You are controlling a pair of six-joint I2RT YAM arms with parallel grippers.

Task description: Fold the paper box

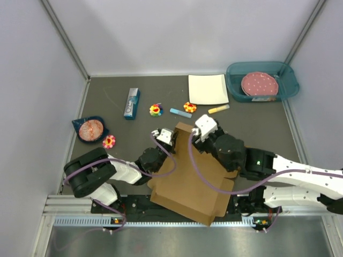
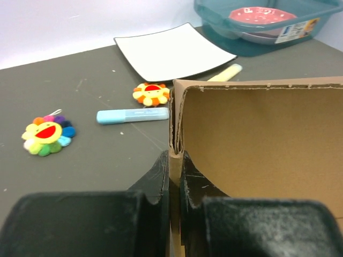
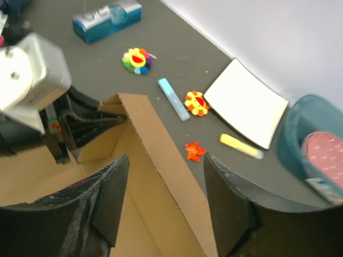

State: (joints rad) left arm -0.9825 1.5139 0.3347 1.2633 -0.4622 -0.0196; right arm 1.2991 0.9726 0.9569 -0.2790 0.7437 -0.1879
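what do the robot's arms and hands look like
The left arm and right arm are chunky black joints linked by white shells, with a purple cable looping along each. Each wrist carries a white block. The left hand and right hand have broad matte black fingers.

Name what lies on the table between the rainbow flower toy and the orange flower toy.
A light blue marker lies between the rainbow flower and the orange flower. The top view shows this most clearly.
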